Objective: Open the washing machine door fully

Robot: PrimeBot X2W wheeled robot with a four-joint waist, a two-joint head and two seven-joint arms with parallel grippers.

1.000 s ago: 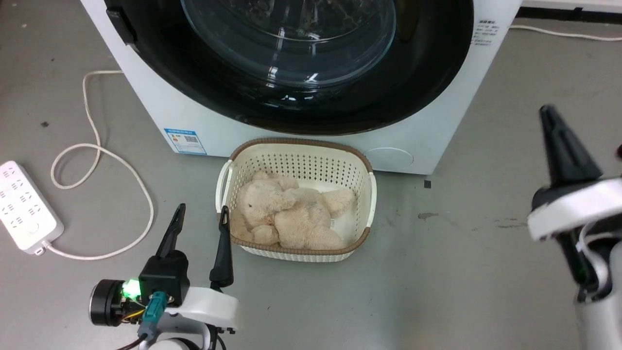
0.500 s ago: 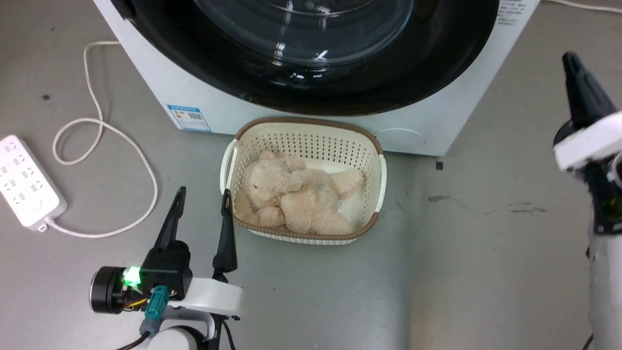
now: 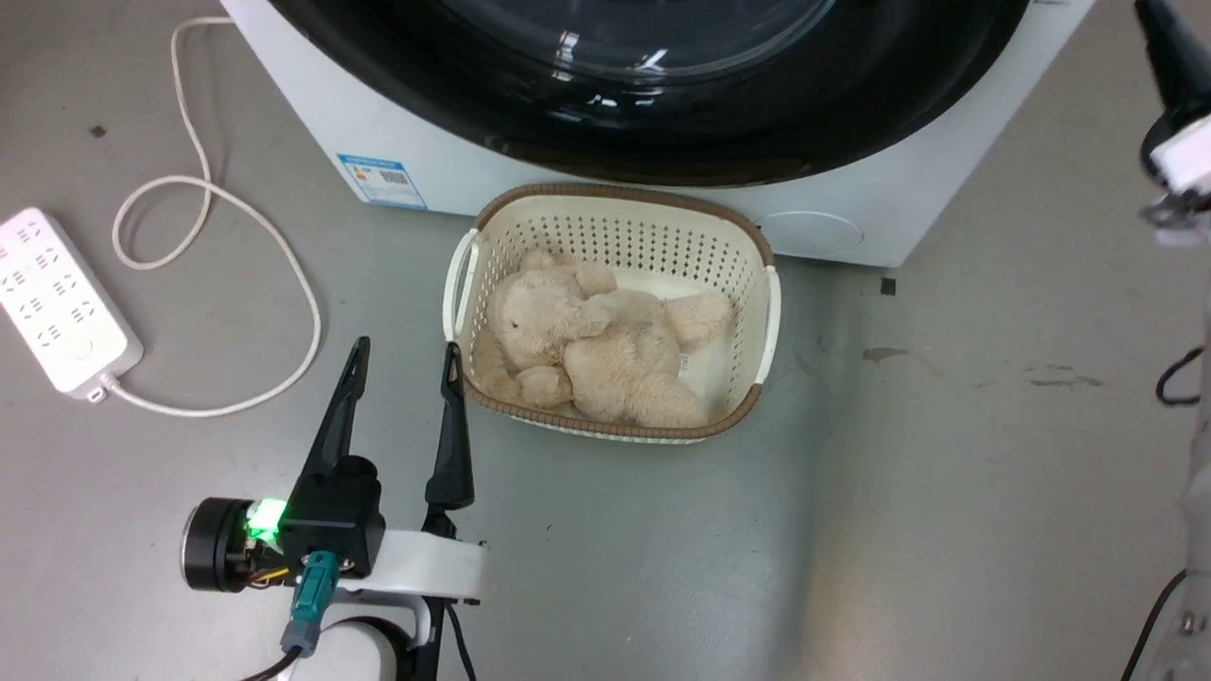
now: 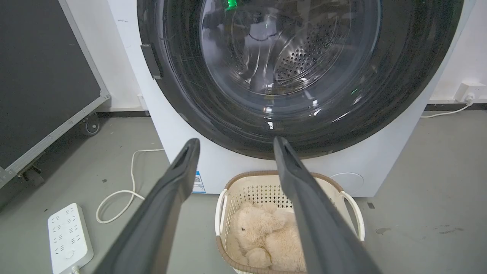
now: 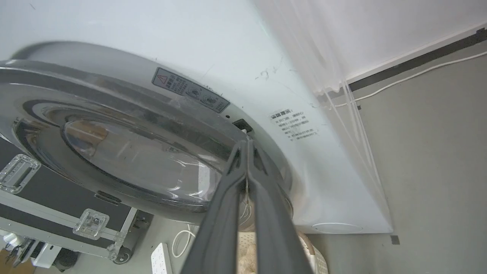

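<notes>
Fingers of the left gripper (image 3: 407,350) stand spread and empty over the floor, just beside a cream basket (image 3: 620,192) holding a plush bear (image 3: 596,355). Behind the basket stands the white washing machine (image 3: 350,104). Its door (image 4: 399,76), a glossy black ring around bulging clear glass, lies against the front, nearly as wide. The right gripper (image 5: 247,142) is pressed closed and empty, tips near the door's rim.

My left gripper (image 3: 407,348) sits at lower left with its fingers spread and nothing between them. Their tips are just beside the cream perforated basket (image 3: 624,222), which holds a beige plush bear (image 3: 596,350). The basket stands just in front of the white washing machine (image 3: 397,132), below its glossy black door (image 3: 719,132).
</notes>
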